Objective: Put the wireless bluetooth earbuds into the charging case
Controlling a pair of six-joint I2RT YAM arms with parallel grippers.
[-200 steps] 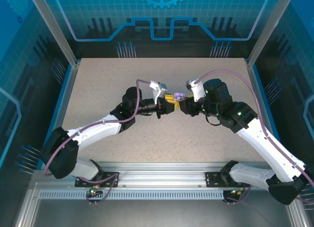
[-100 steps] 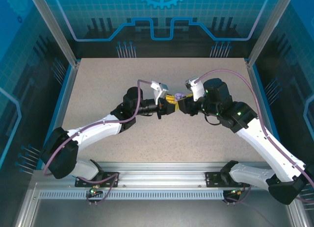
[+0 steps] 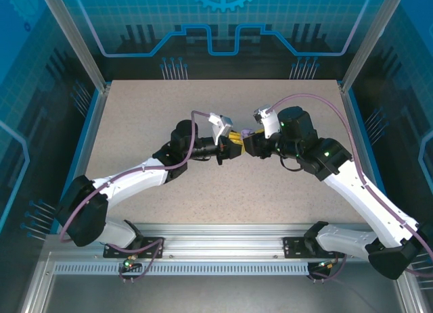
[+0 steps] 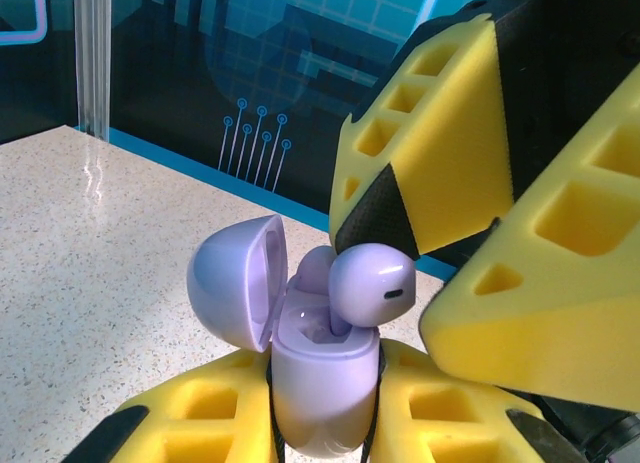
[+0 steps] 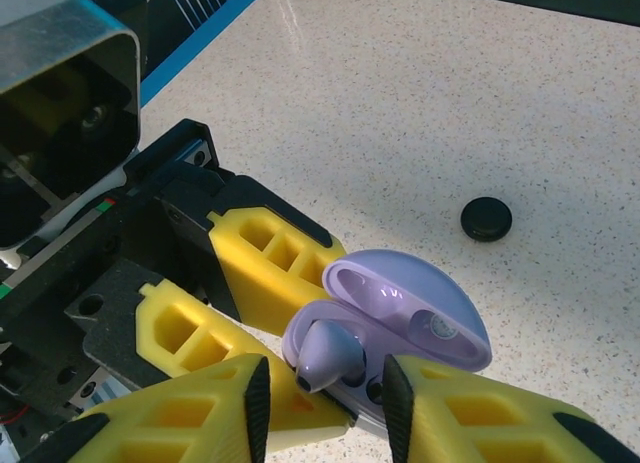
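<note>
Lavender earbud [image 4: 372,283], stem entering a well of the open lavender case [image 4: 325,383]. We judge it light, smooth and slippery, best pinched across its bulb. The left gripper [image 4: 325,428] clamps the case. The right gripper [image 5: 325,383] straddles the earbud; we cannot tell whether it pinches.

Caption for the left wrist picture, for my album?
Left tool clamps an open lilac case while a lilac earbud sits at its slot beside the right tool.
</note>
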